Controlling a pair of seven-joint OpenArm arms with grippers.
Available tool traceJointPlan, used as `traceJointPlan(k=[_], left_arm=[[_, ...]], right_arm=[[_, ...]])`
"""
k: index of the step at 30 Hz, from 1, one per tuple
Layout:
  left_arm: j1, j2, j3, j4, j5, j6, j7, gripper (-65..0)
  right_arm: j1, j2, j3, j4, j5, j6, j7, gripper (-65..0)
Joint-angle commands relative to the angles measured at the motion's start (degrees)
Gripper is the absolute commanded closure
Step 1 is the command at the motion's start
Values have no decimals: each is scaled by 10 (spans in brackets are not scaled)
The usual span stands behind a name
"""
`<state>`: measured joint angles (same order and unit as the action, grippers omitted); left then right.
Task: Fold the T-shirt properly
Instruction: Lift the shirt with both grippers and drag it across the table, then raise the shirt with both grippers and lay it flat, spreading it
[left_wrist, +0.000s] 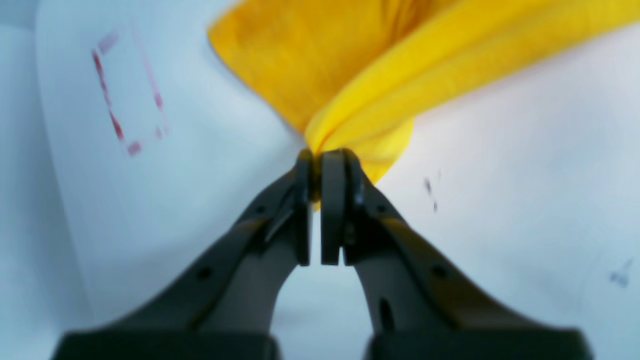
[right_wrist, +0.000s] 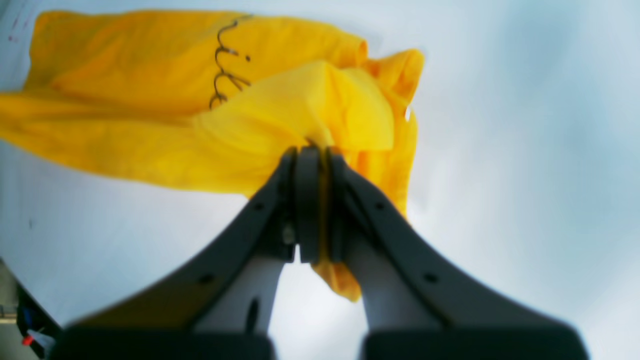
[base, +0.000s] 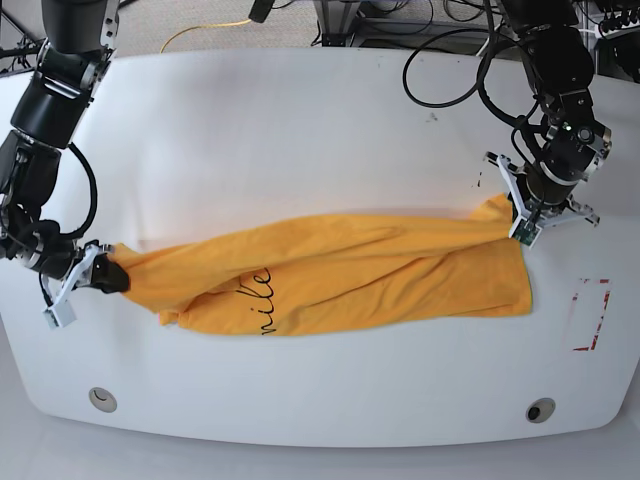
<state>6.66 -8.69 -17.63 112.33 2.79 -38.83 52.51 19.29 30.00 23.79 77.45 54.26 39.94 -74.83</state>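
Observation:
The orange-yellow T-shirt (base: 340, 275) stretches across the white table (base: 300, 130) between both arms, with black cursive lettering (base: 262, 300) showing near its front edge. My left gripper (base: 516, 216) is shut on the shirt's right corner; in the left wrist view the cloth (left_wrist: 390, 75) bunches out of the left gripper (left_wrist: 320, 155) and rises taut. My right gripper (base: 112, 278) is shut on the shirt's left end. In the right wrist view yellow fabric (right_wrist: 260, 125) is pinched in the right gripper (right_wrist: 315, 152), and a tail hangs below the fingers (right_wrist: 307, 200).
A red dashed rectangle (base: 592, 315) is marked on the table at the right, seen too in the left wrist view (left_wrist: 127, 92). Two round holes (base: 100, 399) (base: 540, 410) sit near the front edge. Cables (base: 440, 70) run along the back edge.

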Motion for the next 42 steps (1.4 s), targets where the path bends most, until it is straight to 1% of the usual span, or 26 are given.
traceJointPlan(k=[1, 4, 6, 9, 12, 14, 17, 21, 23, 25, 28, 32, 38, 42], left_arm=[[23, 8, -5, 14, -5, 4, -13, 0], [53, 13, -33, 15, -5, -12, -13, 0], [61, 13, -53, 15, -5, -12, -13, 0], [75, 12, -86, 9, -1, -12, -13, 0], [98, 11, -127, 8, 0, -12, -14, 0], [110, 12, -141, 8, 0, -12, -14, 0], [126, 10, -157, 9, -2, -12, -14, 0], [126, 13, -169, 11, -2, -12, -14, 0], [126, 13, -170, 14, -3, -12, -14, 0], [119, 13, -169, 14, -4, -12, -14, 0], [82, 13, -167, 15, -3, -12, -14, 0], [27, 11, -148, 14, 0, -12, -14, 0], [-50, 9, -92, 9, 3, -12, -13, 0], [-104, 13, -51, 9, 42, -12, -12, 0]], right_arm=[[-25, 12, 6, 40, 30, 1, 16, 0], [-80, 12, 28, 71, 42, 1, 16, 0], [-111, 9, 39, 87, 43, 1, 16, 0], [-161, -5, 53, 112, 43, 1, 16, 0], [-230, -9, 74, 142, 43, 1, 16, 0], [-265, -13, 80, 159, 43, 1, 16, 0], [-318, -33, 91, 195, 43, 1, 16, 0], [-346, -53, 98, 230, 43, 1, 16, 0], [-349, -61, 99, 248, 43, 1, 16, 0], [-347, -62, 99, 259, 43, 1, 16, 0], [-329, -62, 97, 266, 43, 1, 16, 0], [-272, -60, 97, 259, 35, 1, 16, 0], [-173, -58, 96, 197, -20, 1, 16, 0], [-104, -58, 96, 144, -48, 1, 16, 0]])
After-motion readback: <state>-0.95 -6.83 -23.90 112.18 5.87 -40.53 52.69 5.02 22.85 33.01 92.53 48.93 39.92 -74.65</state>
